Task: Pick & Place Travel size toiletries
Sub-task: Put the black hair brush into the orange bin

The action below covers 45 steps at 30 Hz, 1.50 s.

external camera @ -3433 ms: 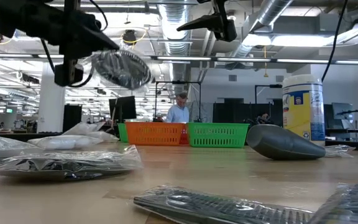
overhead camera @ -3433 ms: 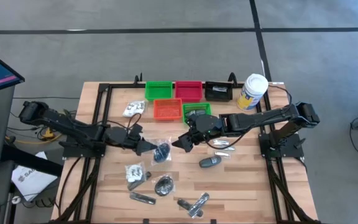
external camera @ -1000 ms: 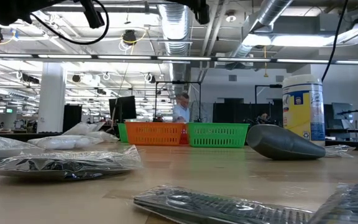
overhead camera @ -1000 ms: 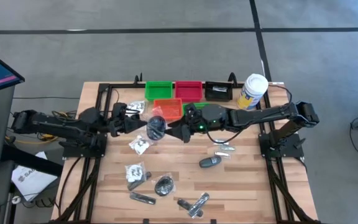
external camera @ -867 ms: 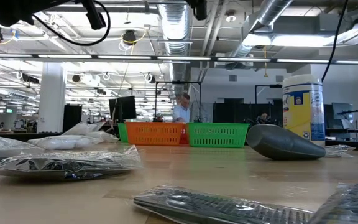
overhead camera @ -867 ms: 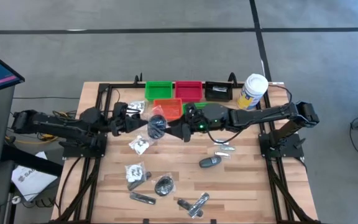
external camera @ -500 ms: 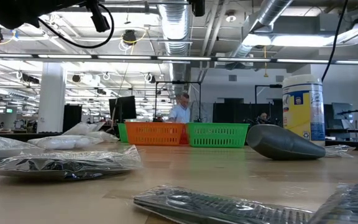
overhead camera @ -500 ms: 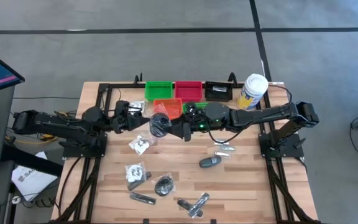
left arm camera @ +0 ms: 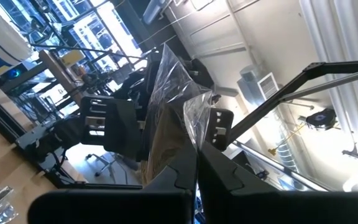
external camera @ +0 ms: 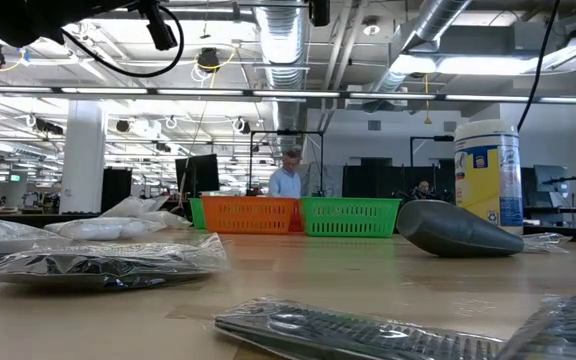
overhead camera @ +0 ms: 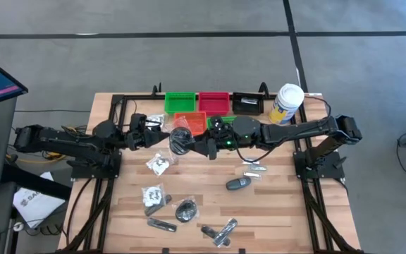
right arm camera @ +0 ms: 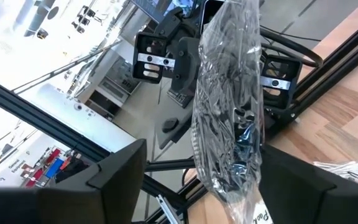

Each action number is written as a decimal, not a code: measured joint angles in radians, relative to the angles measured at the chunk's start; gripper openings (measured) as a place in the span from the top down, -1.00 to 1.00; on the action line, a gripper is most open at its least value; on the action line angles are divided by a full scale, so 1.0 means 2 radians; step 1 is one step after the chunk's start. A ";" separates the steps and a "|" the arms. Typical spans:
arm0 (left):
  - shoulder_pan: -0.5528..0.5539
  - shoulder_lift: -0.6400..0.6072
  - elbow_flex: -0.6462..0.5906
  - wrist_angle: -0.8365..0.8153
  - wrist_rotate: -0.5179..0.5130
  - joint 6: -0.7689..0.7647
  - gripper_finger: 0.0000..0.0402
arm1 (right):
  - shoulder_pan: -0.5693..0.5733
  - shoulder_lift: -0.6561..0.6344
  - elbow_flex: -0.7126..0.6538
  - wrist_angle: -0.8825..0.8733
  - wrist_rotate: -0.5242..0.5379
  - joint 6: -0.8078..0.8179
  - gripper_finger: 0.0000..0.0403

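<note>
Crinkled clear plastic wraps the black round toiletry [overhead camera: 180, 141], held aloft near the tabletop's far edge, by the orange tray [overhead camera: 189, 123]. From above, the left gripper [overhead camera: 166, 139] pinches it shut while the right gripper [overhead camera: 197, 146] faces it, fingers spread around the bag.

At table height, neither gripper shows; the white canister [external camera: 489, 177] bears a yellow-blue label, unreadable.

The left wrist view shows the bag's edge clamped.

The right wrist view shows partial print, illegible. Slippery film could slide free if released before the right closes.
</note>
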 joint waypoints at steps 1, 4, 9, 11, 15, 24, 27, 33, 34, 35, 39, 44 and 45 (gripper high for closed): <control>0.000 0.000 0.000 0.001 0.000 0.000 0.99 | 0.000 0.000 0.000 0.000 0.000 0.000 -0.30; 0.000 0.000 0.000 0.002 0.000 0.000 0.99 | 0.000 0.000 0.000 0.000 0.000 0.000 -0.22; 0.000 0.000 0.000 0.002 0.000 0.000 0.99 | 0.000 0.000 0.000 0.000 0.000 0.000 -0.09; 0.000 0.000 0.000 0.002 0.000 0.000 0.99 | 0.000 0.000 0.000 0.000 0.000 0.000 -0.04; 0.000 0.000 0.000 0.002 0.000 -0.001 0.99 | 0.000 0.000 0.000 0.000 0.000 0.000 0.07; -0.001 0.000 0.000 0.002 0.007 -0.001 0.99 | 0.000 0.000 0.000 -0.001 0.000 0.000 0.29; -0.001 0.000 0.000 0.002 0.010 -0.001 0.99 | 0.000 0.000 0.000 -0.001 0.000 -0.001 0.36; -0.001 0.000 0.000 0.002 0.021 -0.003 0.99 | -0.001 0.000 0.000 -0.004 0.000 -0.004 0.48; -0.002 0.000 0.000 0.002 0.024 -0.004 0.99 | -0.001 0.000 0.000 -0.004 0.000 -0.004 0.50; -0.002 0.000 0.000 0.002 0.024 -0.004 0.99 | -0.001 0.000 0.000 -0.004 0.000 -0.004 0.52; -0.002 0.000 0.000 0.002 0.024 -0.004 0.99 | -0.002 0.000 0.000 -0.004 0.000 -0.004 0.57; -0.002 0.000 0.000 0.002 0.029 -0.004 0.99 | -0.002 0.000 0.000 -0.004 0.000 -0.004 0.65; -0.002 0.000 0.000 0.002 0.029 -0.004 0.99 | -0.002 0.000 0.000 -0.004 0.000 -0.004 0.67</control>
